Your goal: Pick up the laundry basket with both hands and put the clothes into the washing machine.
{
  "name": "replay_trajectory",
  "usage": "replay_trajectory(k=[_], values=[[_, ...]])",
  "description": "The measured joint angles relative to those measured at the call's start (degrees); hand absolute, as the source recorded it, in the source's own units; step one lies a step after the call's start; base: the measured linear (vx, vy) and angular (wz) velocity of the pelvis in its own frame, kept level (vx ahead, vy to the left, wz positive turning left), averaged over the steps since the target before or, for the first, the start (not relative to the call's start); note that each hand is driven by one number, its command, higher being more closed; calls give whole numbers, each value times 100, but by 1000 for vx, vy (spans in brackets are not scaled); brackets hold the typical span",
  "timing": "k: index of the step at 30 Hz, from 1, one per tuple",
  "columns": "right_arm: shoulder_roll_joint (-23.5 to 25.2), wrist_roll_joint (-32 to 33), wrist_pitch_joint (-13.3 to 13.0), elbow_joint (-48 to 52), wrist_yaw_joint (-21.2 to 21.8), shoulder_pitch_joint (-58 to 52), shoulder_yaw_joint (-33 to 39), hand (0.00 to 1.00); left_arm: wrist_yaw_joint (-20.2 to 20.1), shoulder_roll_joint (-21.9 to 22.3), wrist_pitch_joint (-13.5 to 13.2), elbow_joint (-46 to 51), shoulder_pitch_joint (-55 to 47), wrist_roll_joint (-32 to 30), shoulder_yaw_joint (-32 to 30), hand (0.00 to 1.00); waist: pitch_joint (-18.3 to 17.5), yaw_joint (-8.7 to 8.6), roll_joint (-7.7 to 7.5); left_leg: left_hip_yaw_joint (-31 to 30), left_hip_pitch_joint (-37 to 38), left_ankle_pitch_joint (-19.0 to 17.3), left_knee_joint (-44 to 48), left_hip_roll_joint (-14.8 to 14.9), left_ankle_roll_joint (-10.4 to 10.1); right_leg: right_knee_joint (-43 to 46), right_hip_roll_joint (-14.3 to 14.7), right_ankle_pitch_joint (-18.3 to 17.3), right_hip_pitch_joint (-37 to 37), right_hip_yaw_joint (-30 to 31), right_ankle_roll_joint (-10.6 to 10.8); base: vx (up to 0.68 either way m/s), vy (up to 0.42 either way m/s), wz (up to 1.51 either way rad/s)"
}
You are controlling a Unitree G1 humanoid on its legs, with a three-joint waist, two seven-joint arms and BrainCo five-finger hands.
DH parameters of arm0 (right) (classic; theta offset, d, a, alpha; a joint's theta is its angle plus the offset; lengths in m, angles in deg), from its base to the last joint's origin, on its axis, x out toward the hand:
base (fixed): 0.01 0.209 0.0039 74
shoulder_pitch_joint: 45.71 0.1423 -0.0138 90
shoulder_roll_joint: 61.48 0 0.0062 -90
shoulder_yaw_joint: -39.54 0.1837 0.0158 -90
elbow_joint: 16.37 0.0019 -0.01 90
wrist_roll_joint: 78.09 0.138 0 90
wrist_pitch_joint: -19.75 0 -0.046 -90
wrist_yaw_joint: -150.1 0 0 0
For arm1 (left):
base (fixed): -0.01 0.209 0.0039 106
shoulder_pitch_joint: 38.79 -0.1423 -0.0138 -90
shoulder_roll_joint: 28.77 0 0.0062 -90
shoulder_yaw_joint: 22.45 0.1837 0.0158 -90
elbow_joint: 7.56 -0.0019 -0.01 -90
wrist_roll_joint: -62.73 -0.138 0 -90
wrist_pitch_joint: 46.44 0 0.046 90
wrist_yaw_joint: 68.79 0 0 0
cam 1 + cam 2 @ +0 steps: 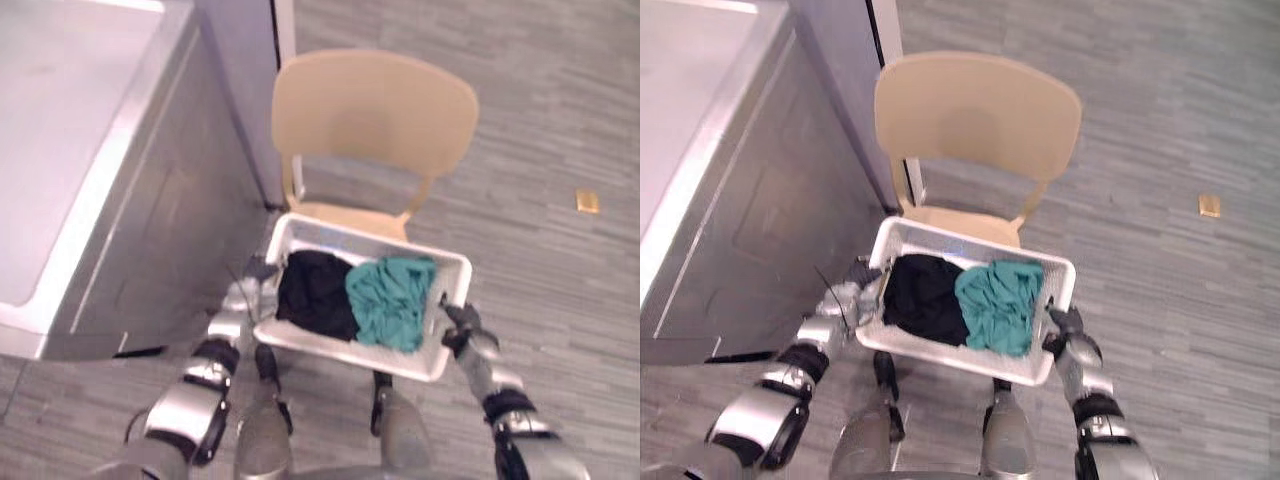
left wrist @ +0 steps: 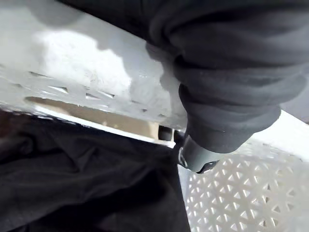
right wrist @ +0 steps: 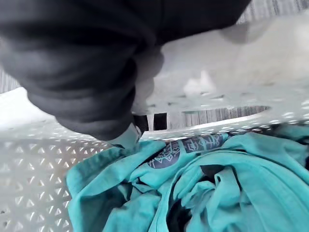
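The left robot hand (image 1: 245,295) and right robot hand (image 1: 460,325) each pinch an end rim of the white perforated plastic basket (image 1: 345,352), thumbs inside, over the tan chair (image 1: 375,115) seat. Crumpled black cloth (image 1: 315,292) lies by the left, teal cloth (image 1: 392,300) by the right, its dark label (image 3: 166,154) illegible.

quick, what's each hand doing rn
left hand: closed on the laundry basket rim, thumb hooked inside.
right hand: closed on the opposite rim, thumb inside too.
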Motion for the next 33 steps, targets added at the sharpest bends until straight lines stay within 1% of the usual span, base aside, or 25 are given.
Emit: replay_trajectory(k=[3,6,9,10,11,12,13,16,20,23,26,28,30,32,33], values=[[-191,48,-13,-222,-107,690,-219,100,17,-135,10,-334,629,11,10,100,230,4,46,-45,-289,1,143,27,2,95,13,60,-265,0,-10,-90,-6,1],[-313,47,-4,-763,-123,1346,-285,100,25,-166,66,-764,1198,-8,55,100,259,-3,56,-57,-583,25,154,34,31,114,18,132,-549,14,-13,-96,3,2],[-387,47,-2,-863,-187,1605,-442,100,110,-188,186,-938,1493,-27,62,100,277,14,63,-32,-736,41,153,71,17,183,21,137,-743,17,-19,-70,-14,0],[-417,43,0,-857,-203,1655,-450,0,121,-190,228,-940,1568,-64,62,100,297,30,75,-14,-783,48,154,86,7,205,24,137,-801,16,-20,-34,-34,-1],[-442,43,-1,-824,-203,1685,-450,0,125,-193,272,-958,1651,-109,62,100,312,33,85,7,-827,60,153,102,-12,244,26,137,-858,15,-20,-33,-42,-1],[-445,43,-4,-791,-205,1713,-449,0,142,-200,293,-962,1704,-136,61,0,313,38,86,20,-867,65,154,115,-19,263,29,138,-912,15,-21,-20,-33,-1],[-445,43,-15,-732,-208,1725,-449,0,166,-208,314,-962,1742,-139,53,0,321,46,97,25,-896,70,154,128,-27,263,31,141,-939,11,-25,-15,-32,-2],[-503,44,-49,-716,-214,1871,-438,0,249,-192,355,-962,1885,-129,-7,0,433,168,121,86,-904,71,164,218,-30,265,60,144,-951,-9,-29,-8,-29,-4],[-512,65,-71,-652,-187,1983,-433,0,267,-195,361,-956,1942,-121,-183,0,454,177,146,176,-962,80,189,283,-30,271,98,148,-1013,-17,-36,8,-48,-3],[-521,238,-93,-612,-172,1964,-409,0,258,-201,360,-946,1958,-117,-356,0,455,186,148,211,-981,94,269,307,-12,275,102,148,-1012,-18,-36,32,-43,-2],[-636,412,-88,-389,-32,1744,-397,0,239,-192,345,-823,1968,-100,-525,0,461,203,150,253,-979,91,320,328,-15,298,101,147,-1008,-20,-35,13,-20,-2],[-775,551,-91,-41,150,1471,-398,0,233,-227,232,-580,2006,-112,-529,0,551,243,180,273,-951,62,424,364,-48,444,103,121,-1003,-28,-41,0,0,0],[-908,560,-98,248,257,1208,-378,0,235,-341,207,-340,2011,-119,-521,0,566,300,179,304,-909,53,455,375,-49,514,102,73,-1000,-28,-64,-23,-28,-5],[-1037,561,-108,518,347,909,-217,0,232,-508,122,30,1918,-140,-513,0,567,312,179,285,-838,53,460,374,-48,613,95,0,-949,-42,-87,-23,-35,4],[-1081,568,-141,694,369,659,-18,0,231,-626,39,310,1761,-188,-507,0,567,304,179,259,-737,52,457,373,-49,642,92,-41,-843,-68,-82,-8,-30,9]])
